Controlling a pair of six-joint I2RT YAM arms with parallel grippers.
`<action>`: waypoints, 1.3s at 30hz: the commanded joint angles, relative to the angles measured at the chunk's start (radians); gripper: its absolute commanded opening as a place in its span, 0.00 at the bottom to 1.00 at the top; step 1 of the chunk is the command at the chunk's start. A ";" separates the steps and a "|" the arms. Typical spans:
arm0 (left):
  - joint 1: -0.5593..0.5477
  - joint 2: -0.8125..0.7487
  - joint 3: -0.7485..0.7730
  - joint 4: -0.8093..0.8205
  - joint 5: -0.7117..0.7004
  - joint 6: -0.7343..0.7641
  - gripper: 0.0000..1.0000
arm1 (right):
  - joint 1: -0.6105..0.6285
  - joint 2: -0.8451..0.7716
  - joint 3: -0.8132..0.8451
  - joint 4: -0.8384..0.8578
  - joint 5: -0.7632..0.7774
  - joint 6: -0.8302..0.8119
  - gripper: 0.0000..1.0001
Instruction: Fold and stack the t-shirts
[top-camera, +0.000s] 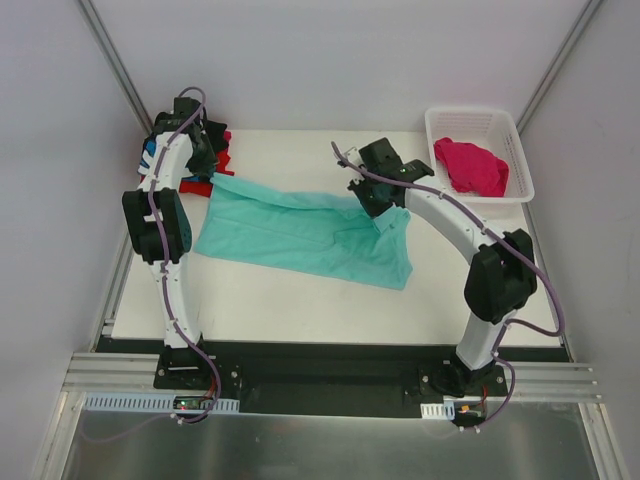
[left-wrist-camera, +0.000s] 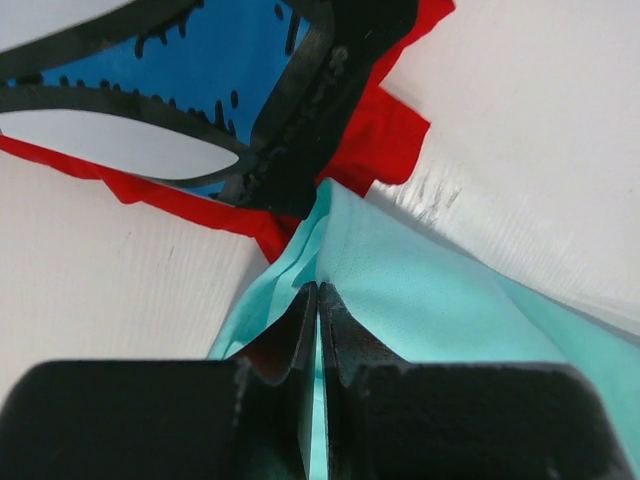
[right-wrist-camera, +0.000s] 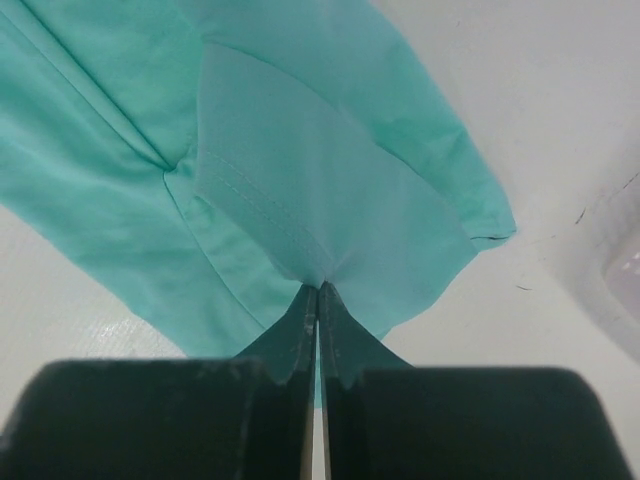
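Observation:
The mint-teal t-shirt (top-camera: 300, 232) lies spread across the middle of the table. My left gripper (top-camera: 203, 168) is shut on its far left corner (left-wrist-camera: 400, 290), right beside the folded stack. My right gripper (top-camera: 376, 198) is shut on the shirt's far right edge near the sleeve (right-wrist-camera: 300, 200). The stack at the far left holds the black t-shirt with blue and white print (left-wrist-camera: 180, 90) on top of the red t-shirt (left-wrist-camera: 370, 140); the left arm hides most of it in the top view. The magenta-pink t-shirt (top-camera: 472, 165) lies crumpled in the basket.
The white lattice basket (top-camera: 515, 150) stands at the table's far right corner. The table's white top (top-camera: 300, 310) shows in front of the teal shirt. Grey walls close in at the left and right sides.

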 joint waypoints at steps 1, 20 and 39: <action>0.012 -0.091 -0.047 0.008 -0.017 0.036 0.00 | 0.013 -0.059 -0.010 -0.090 -0.020 0.006 0.01; 0.011 -0.235 -0.213 0.011 -0.039 0.039 0.00 | 0.055 -0.070 -0.101 -0.194 -0.094 0.023 0.01; 0.012 -0.339 -0.415 0.037 -0.062 0.031 0.00 | 0.085 -0.099 -0.133 -0.240 -0.098 0.026 0.01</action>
